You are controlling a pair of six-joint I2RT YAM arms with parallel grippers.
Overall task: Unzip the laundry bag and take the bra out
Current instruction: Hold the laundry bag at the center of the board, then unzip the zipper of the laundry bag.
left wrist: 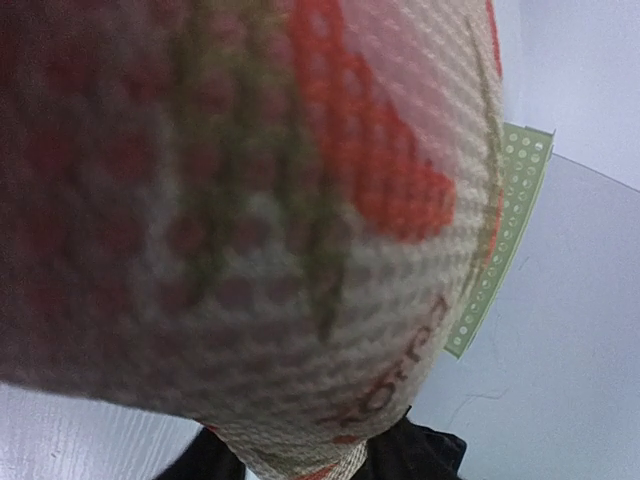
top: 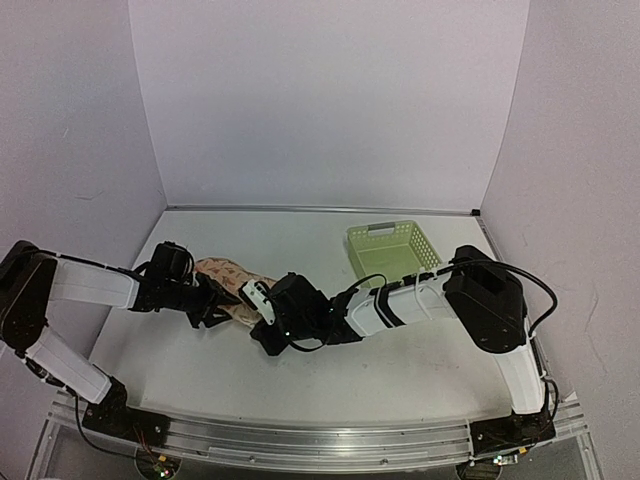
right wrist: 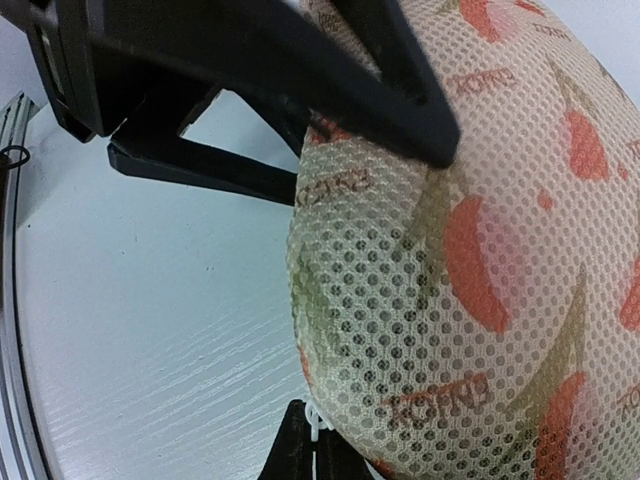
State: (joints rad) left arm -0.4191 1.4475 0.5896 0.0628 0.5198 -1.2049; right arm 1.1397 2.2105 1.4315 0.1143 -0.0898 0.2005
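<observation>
The laundry bag [top: 228,283], beige mesh with orange-red leaf prints, rests on the table between my two grippers. In the left wrist view the bag [left wrist: 300,200] fills the frame, and my left gripper [left wrist: 320,465] is closing on its lower edge. In the right wrist view my right gripper [right wrist: 318,445] is shut at the bag's [right wrist: 460,300] bottom seam, with a small white zipper pull [right wrist: 318,425] between the fingers. The left gripper's black fingers [right wrist: 300,70] are closing on the bag's far edge. The bra is hidden; only a dark maroon tone shows through the mesh [left wrist: 60,180].
A pale green mesh basket [top: 392,250] stands at the back right of the table; its rim also shows in the left wrist view [left wrist: 500,240]. The right arm [top: 400,300] stretches across the middle. White walls enclose the table on three sides.
</observation>
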